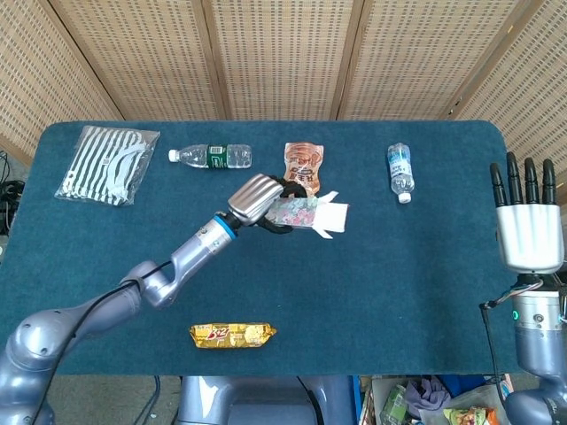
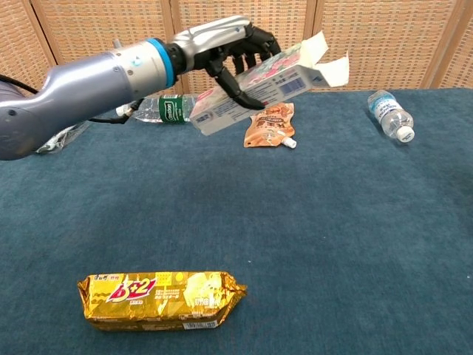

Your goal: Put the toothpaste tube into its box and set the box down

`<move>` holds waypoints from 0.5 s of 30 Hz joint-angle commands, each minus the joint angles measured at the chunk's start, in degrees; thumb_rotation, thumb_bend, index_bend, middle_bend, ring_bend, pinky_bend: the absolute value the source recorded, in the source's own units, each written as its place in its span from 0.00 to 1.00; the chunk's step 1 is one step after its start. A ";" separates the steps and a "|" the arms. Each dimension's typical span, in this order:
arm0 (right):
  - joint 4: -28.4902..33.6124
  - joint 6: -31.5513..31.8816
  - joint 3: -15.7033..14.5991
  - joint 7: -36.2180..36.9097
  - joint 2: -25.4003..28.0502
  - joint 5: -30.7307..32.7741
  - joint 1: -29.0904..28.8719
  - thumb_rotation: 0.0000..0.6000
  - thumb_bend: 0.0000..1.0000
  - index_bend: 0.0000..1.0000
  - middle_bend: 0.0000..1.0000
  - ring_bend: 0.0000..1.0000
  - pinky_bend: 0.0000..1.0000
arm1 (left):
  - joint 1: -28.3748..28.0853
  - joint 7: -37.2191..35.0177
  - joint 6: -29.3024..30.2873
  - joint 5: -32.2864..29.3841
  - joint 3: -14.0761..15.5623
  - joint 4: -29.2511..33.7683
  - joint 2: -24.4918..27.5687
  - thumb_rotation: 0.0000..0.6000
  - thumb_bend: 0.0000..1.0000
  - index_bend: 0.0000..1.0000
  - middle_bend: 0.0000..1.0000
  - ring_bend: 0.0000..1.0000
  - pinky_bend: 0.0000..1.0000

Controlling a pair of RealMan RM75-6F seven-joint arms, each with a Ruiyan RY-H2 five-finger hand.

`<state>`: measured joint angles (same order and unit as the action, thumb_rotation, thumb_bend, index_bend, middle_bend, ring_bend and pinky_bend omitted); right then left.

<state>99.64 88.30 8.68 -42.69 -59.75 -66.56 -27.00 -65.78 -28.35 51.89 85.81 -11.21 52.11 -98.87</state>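
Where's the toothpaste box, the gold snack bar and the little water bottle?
toothpaste box [image 2: 259, 78], chest view, middle of its side.
gold snack bar [image 2: 159, 298], chest view, wrapper's middle.
little water bottle [image 1: 400, 168], head view, its label.

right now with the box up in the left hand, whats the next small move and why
Probably keep hold of it and carry it further left. The left hand grips the toothpaste box in the air, roughly level, its end flaps open toward the right. The right hand is off to the side, open and holding nothing, so no handover looks set up. Whether the tube is inside cannot be seen.
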 commanded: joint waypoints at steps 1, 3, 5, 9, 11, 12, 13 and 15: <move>-7.94 -5.82 -0.78 14.53 -0.67 -3.52 1.91 1.00 0.00 0.00 0.00 0.00 0.00 | 4.52 6.63 -3.84 -2.95 2.95 8.63 7.61 1.00 0.30 0.61 0.54 0.47 0.45; -9.88 -7.59 -1.29 20.37 -0.92 -4.63 2.48 1.00 0.00 0.00 0.00 0.00 0.00 | 5.78 8.83 -4.55 -4.17 3.58 10.74 9.33 1.00 0.30 0.61 0.54 0.47 0.45; -11.39 -8.94 -1.88 24.81 -1.34 -5.50 3.04 1.00 0.00 0.00 0.00 0.00 0.00 | 6.92 10.19 -5.02 -5.08 4.25 12.36 10.54 1.00 0.30 0.61 0.54 0.47 0.45; -14.63 -11.04 -4.24 34.51 -2.64 -9.49 4.43 1.00 0.00 0.00 0.00 0.00 0.00 | 9.73 12.07 -4.64 -5.69 6.33 14.68 11.77 1.00 0.30 0.61 0.54 0.47 0.45; -15.72 -11.24 -4.96 37.78 -3.04 -11.24 4.83 1.00 0.00 0.00 0.00 0.00 0.00 | 10.35 12.53 -4.32 -5.64 6.73 14.84 11.68 1.00 0.30 0.61 0.53 0.47 0.45; -16.57 -11.24 -5.61 40.39 -3.45 -12.66 5.20 1.00 0.00 0.00 0.00 0.00 0.00 | 10.89 12.93 -4.17 -5.56 7.22 14.81 11.46 1.00 0.30 0.61 0.52 0.46 0.45; -17.20 -11.15 -6.08 42.07 -3.78 -13.65 5.49 1.00 0.00 0.00 0.00 0.00 0.00 | 11.17 13.15 -4.09 -5.51 7.45 14.77 11.31 1.00 0.30 0.61 0.49 0.44 0.45; -18.63 -10.76 -7.15 45.03 -4.46 -15.75 6.09 1.00 0.00 0.00 0.00 0.00 0.00 | 11.72 13.60 -4.12 -5.43 8.01 14.65 10.97 1.00 0.30 0.52 0.35 0.30 0.36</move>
<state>83.63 78.02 3.47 -1.63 -62.93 -79.04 -22.20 -54.20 -14.89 47.73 80.35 -3.34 66.80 -87.77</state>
